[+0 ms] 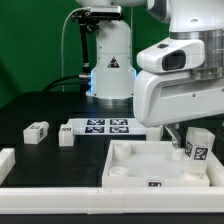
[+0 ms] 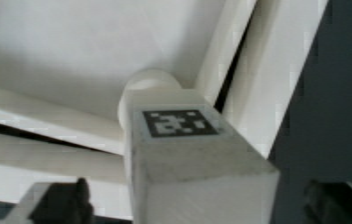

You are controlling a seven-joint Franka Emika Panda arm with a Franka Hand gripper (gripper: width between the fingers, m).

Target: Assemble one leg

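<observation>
Exterior view: gripper (image 1: 189, 139) starts closing on leg (image 1: 198, 148) at panel (image 1: 128, 166) corner; seating apparently unfinished, spare legs (image 1: 37, 131) lie apart.

Four legs show in the exterior view: the first leg (image 1: 37, 131) and second leg (image 1: 67, 135) at nine o'clock, the third leg (image 1: 197, 147) at three o'clock, the fourth leg at one o'clock. One tray-like panel (image 1: 130, 165), one marker board (image 1: 100, 126), one robot arm (image 1: 180, 80); the wrist view shows one leg
</observation>
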